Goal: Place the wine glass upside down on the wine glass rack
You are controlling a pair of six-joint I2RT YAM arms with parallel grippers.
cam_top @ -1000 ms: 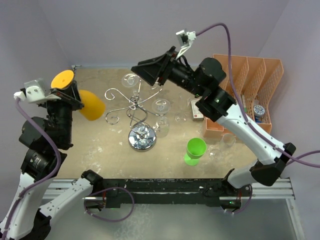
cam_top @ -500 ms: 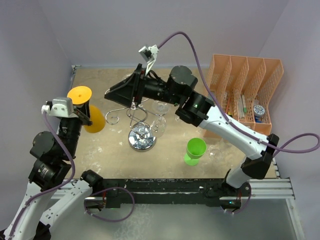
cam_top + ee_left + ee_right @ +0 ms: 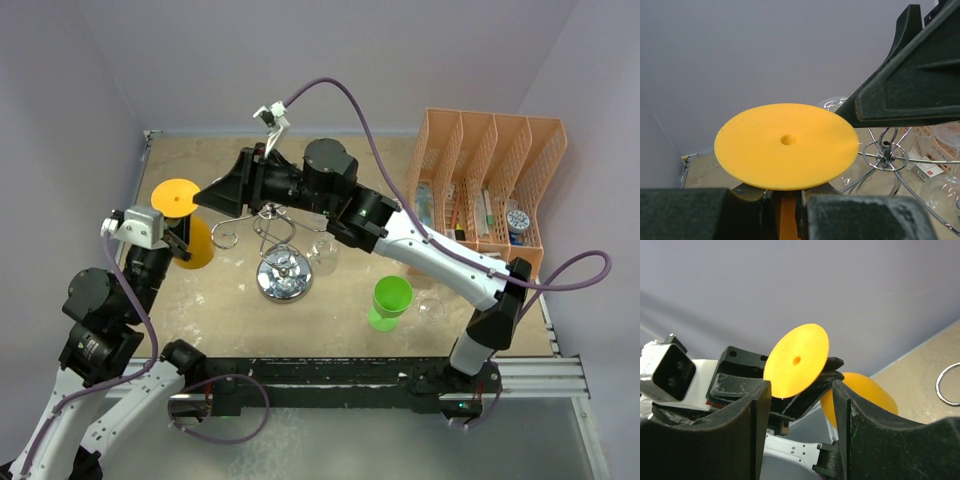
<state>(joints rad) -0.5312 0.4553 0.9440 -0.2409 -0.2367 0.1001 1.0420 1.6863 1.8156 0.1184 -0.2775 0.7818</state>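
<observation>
Wine glass rack (image 3: pixel 283 275) stands in the middle of the counter (image 3: pixel 225 295) on its mirrored disc, with chrome scrolls spreading above. Left of it, apart from the rack, I see the orange wine glass (image 3: pixel 178 198) upside down, foot uppermost and bowl below. My left tool (image 3: pixel 786 207) is pinching its stem just under the foot. My right tool (image 3: pixel 801 405) is about half open just beside that foot. I cannot tell whether it touches.

Robot lab test cell. Plain lilac partition walls (image 3: pixel 300 60) box in a scuffed tan tabletop (image 3: pixel 335 305). Left arm (image 3: pixel 100 310) and right arm (image 3: pixel 440 255) bolted to an aluminium rail (image 3: pixel 560 375). Assorted props, including an orange file organiser (image 3: pixel 500 150).
</observation>
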